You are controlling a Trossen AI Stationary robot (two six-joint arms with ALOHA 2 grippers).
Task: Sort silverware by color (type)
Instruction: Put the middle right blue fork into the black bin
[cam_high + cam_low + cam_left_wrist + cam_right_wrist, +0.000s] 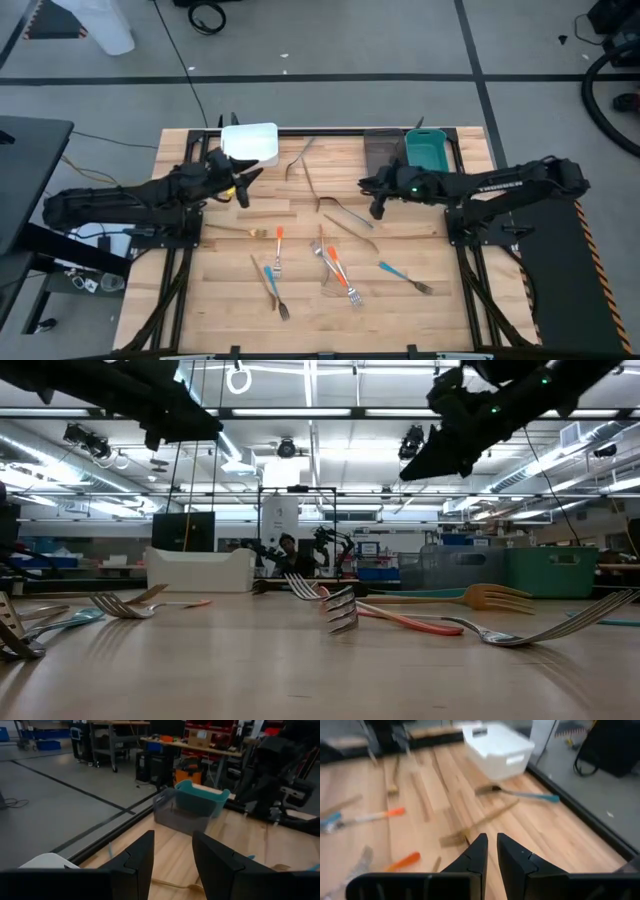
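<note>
From above, the silverware (335,262) is seen scattered over the middle and near part of the wooden table (230,310): orange-handled and blue-handled forks toward the near edge, thin tan pieces farther back. A white bin (250,144) is set at the far edge, with a grey bin (383,149) and a teal bin (428,149) side by side to its right. The left gripper (243,183) is held just in front of the white bin, the right gripper (376,192) just in front of the grey bin; neither is seen touching a utensil.

At table height, forks (335,605) are seen lying flat on the wood, and both arms are raised above them.

In the left wrist view, the left gripper's fingers (135,860) are spread well apart with nothing between them; the grey and teal bins are seen beyond.

In the right wrist view, the right gripper's fingers (476,855) are nearly closed, a narrow gap left, nothing held.
</note>
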